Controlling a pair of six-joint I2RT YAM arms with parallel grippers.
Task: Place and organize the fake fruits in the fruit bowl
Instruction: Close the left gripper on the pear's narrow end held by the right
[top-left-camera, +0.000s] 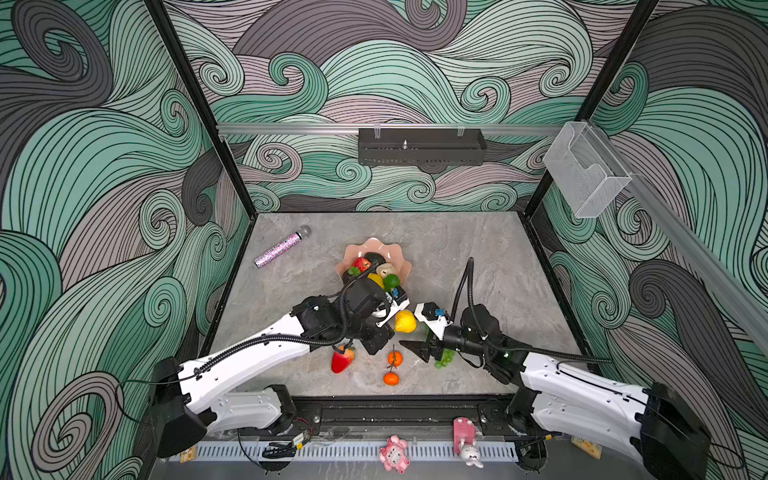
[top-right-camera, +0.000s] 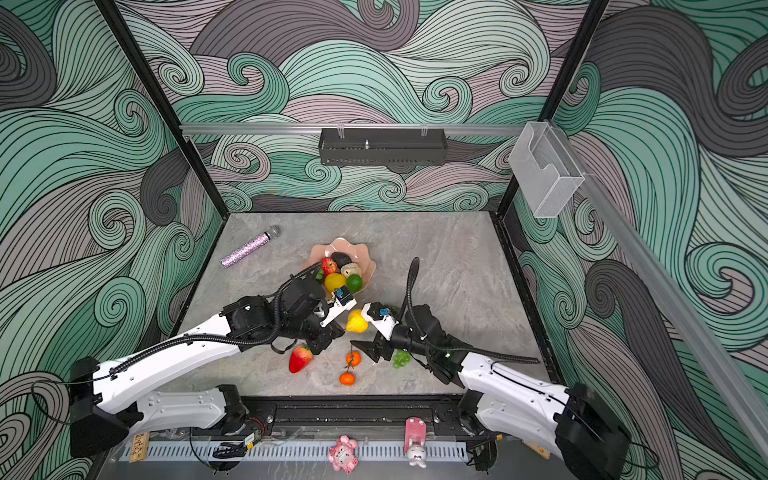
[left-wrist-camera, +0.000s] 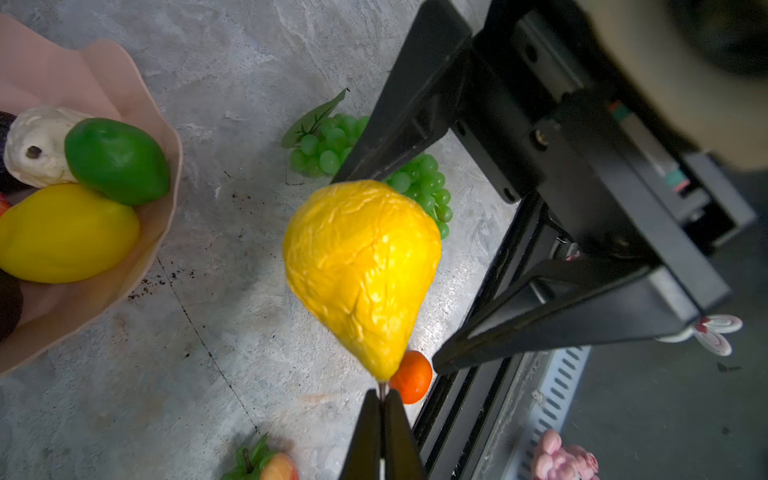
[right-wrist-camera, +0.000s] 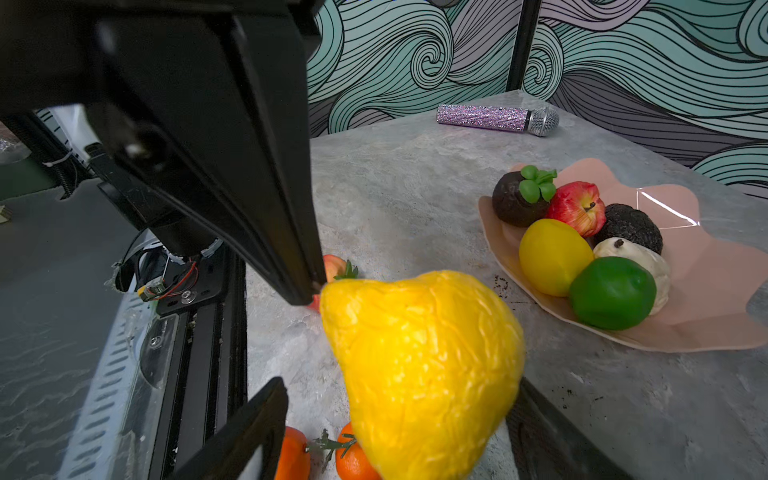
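- Left gripper (left-wrist-camera: 382, 395), clamped shut on the stem of the yellow pear (left-wrist-camera: 361, 266), holds it well above the table (top-left-camera: 478, 266); right gripper (right-wrist-camera: 399, 386) stands open astride it.
- Best close squarely on the belly before the stem is freed.
- Fruit bowl (top-left-camera: 374, 243) lies at 11 o'clock from the pear, bare at its far side.

Crinkled yellow pear (top-left-camera: 405, 322) dangling by stem; lemon (right-wrist-camera: 552, 257), lime (right-wrist-camera: 611, 293) in pink bowl (right-wrist-camera: 706, 299); strawberry (top-left-camera: 341, 360), tangerines (top-left-camera: 395, 358), grapes (top-left-camera: 445, 358) outside.
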